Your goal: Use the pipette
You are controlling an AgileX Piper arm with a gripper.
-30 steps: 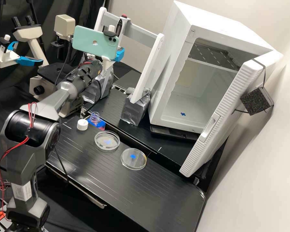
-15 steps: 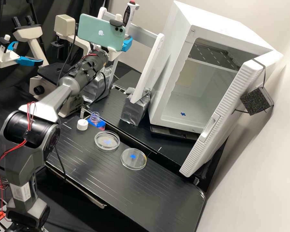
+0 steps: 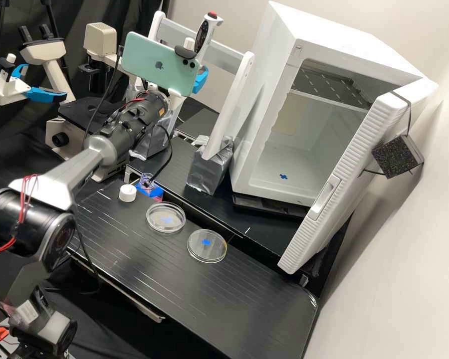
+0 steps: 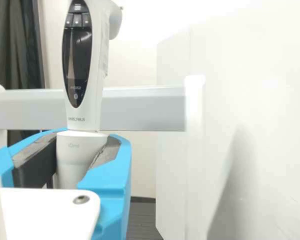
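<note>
Pipette [image 4: 79,55] sat pinched in the blue-fingered gripper [image 4: 84,150] near the grey rail [image 4: 142,110]; grasping looked done, while drawing from the open bottle [image 3: 152,191] and dispensing presumably remained

The pipette [image 3: 204,37] stood in the gripper [image 3: 199,80] before the rack [image 3: 240,89], left of the incubator [image 3: 257,124]; two dishes [image 3: 206,252] sat on the bench [image 3: 224,294].

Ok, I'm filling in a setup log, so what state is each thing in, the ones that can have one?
Gripper: closed on the pipette.
Pipette: held, roughly upright.
Bottle: uncapped.
White cap: off, on the bench.
Petri dish nearer the bottle: flat; lid unclear.
Other dish: flat; lid unclear.
Cabinet door: open.
</note>
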